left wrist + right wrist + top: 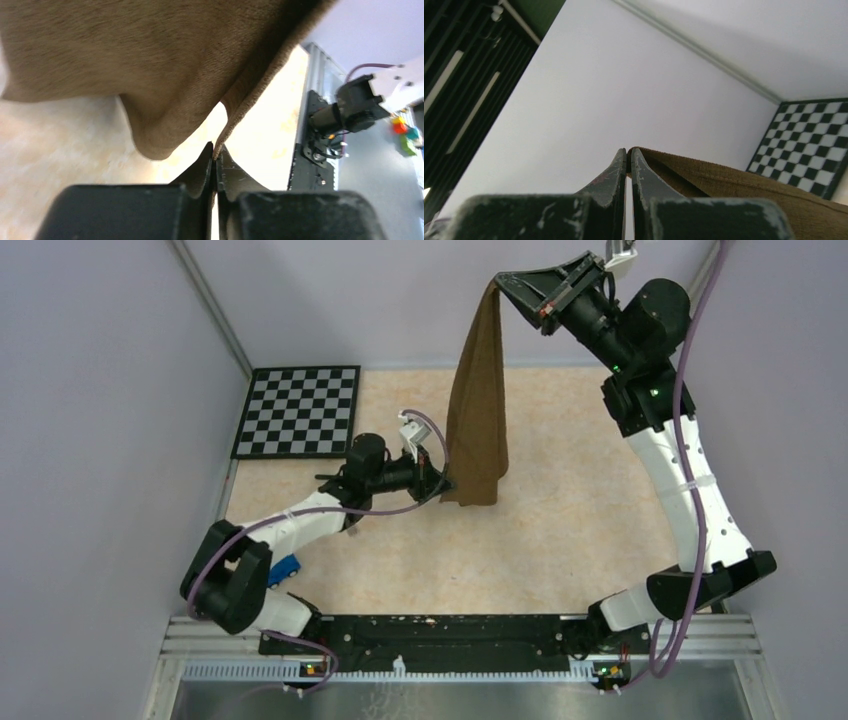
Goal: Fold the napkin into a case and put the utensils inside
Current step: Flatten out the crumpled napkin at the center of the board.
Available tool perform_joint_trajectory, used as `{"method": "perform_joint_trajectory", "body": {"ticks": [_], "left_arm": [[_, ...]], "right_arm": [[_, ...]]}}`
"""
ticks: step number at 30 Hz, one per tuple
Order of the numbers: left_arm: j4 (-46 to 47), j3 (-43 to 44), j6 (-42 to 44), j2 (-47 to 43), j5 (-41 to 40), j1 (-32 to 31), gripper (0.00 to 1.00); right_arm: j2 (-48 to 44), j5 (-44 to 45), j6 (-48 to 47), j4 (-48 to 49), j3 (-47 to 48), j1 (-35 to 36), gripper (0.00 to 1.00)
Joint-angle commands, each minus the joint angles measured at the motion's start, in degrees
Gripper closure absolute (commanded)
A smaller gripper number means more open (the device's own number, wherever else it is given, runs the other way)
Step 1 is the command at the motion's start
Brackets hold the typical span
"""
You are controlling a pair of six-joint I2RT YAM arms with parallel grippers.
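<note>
— Pale grey walls box in a beige speckled table [570, 530]. How do the hands stand?

— The right hand [500, 282] is raised high over the far edge. Its arm rears up from the base and bends forward, with the fingers pinched tight on the top corner of the napkin [478, 410]. Its wrist view shows the right hand [628, 156] with the napkin [734, 192] caught at the very tips.

— And the left?

— The left hand [438, 482] reaches low and level over the table, arm stretched out from its base, clenched on the napkin's lower edge. Close up, the hem runs straight into the closed tips of the left hand [216, 156].

— So where is the napkin?

— It hangs in a long narrow drape between the two hands, above the table's middle. The checkerboard [298, 412] lies at the far left corner, and a small blue toy car [285, 570] sits beside the left arm's base.
</note>
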Motion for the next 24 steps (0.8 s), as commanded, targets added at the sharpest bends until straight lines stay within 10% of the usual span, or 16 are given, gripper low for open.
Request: {"method": "perform_joint_trajectory", "body": {"ticks": [1, 7, 12, 17, 24], "left_arm": [[-16.9, 6.2, 3.4, -12.8, -14.0, -2.7, 1.00], [-41.0, 19.0, 9.2, -30.6, -29.6, -8.4, 1.00], [-45.6, 26.5, 13.3, -37.3, -26.4, -8.4, 1.00], [-46.0, 34.6, 14.0, -32.8, -28.4, -8.5, 1.00], [-51.5, 44.3, 10.4, -14.4, -52.0, -7.3, 1.00]], "right_arm": [[-8.2, 7.5, -9.5, -4.6, 1.4, -1.5, 1.00], [-20.9, 16.0, -22.1, -7.8, -4.4, -1.5, 1.00], [-29.9, 17.5, -27.5, -7.1, -7.6, -1.5, 1.00], [-34.2, 21.6, -31.3, -10.5, -9.0, -1.5, 1.00], [-36.8, 53.4, -36.8, -13.6, -28.3, -1.5, 1.00]]}}
